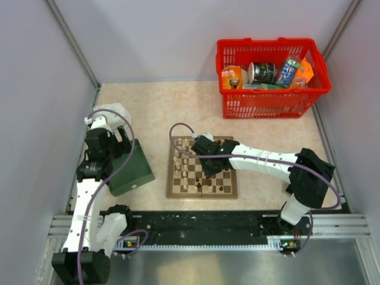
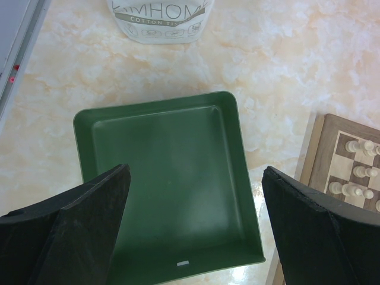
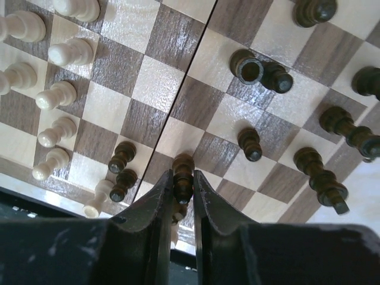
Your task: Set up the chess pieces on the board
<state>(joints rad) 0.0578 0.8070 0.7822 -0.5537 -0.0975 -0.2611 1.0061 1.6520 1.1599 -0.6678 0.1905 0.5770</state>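
Note:
The board point(image 1: 202, 194) lies mid-table with cream and dark brown chess pieces point(image 1: 185, 169) on it. My right gripper point(image 1: 209, 168) hangs over its middle. In the right wrist view it point(image 3: 183, 185) is shut on a dark brown piece point(image 3: 183, 172) that stands near the board's point(image 3: 154, 83) centre seam. Cream pawns point(image 3: 54, 92) line the left. Dark pieces point(image 3: 323, 181) are scattered on the right. My left gripper point(image 2: 196, 228) is open above the empty green box point(image 2: 160, 172), holding nothing.
A red basket point(image 1: 270, 101) of groceries stands at the back right. The green box point(image 1: 132, 169) sits left of the board, under the left arm point(image 1: 100, 145). A white tissue pack point(image 2: 160, 18) lies beyond the box. Grey walls close in both sides.

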